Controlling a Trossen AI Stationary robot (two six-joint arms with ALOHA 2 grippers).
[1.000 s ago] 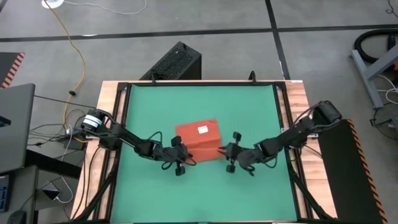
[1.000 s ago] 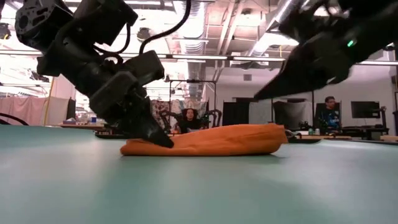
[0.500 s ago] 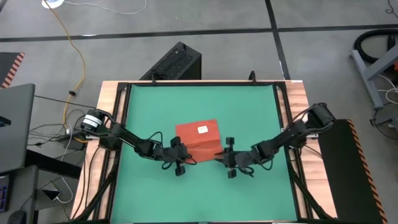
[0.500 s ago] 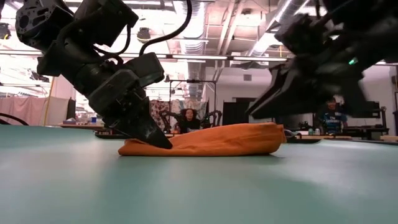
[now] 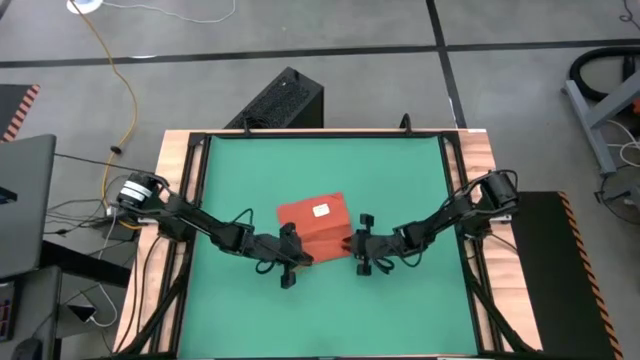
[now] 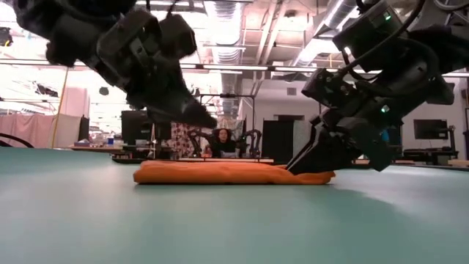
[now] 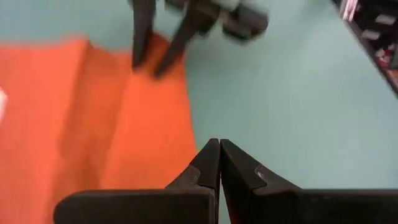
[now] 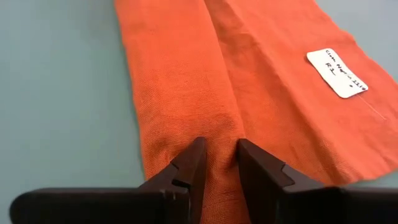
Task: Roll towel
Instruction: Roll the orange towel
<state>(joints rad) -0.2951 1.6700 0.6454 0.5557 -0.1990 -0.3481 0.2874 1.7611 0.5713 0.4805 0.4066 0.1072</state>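
Observation:
The orange-red towel (image 5: 315,215) lies flat on the green mat (image 5: 400,170) at mid-table, white tag (image 8: 337,73) facing up. A fold ridge runs along it in the right wrist view. My left gripper (image 5: 300,255) is shut and hangs clear above the towel's left end (image 6: 211,122), over the near edge (image 7: 218,146). My right gripper (image 5: 350,243) is open and has come down on the towel's right end (image 6: 295,168), near the near corner. My right gripper sets both fingertips (image 8: 198,152) on top of the towel's right end, close to its near corner (image 8: 219,134). It comes slanting down from the table's right. A narrow strip of cloth lies between the open fingers. The towel stays flat on the mat.
Green mat lies free around the towel on all sides inside the wooden table frame (image 5: 480,200). A black box (image 5: 285,100) stands beyond the far edge and a laptop (image 5: 20,200) at far left. People sit in the room behind (image 6: 220,139).
My left gripper, still shut, has risen off the mat at the towel's left end. My right gripper has come down onto the towel's right end. The towel, bulged up before, now lies flat.

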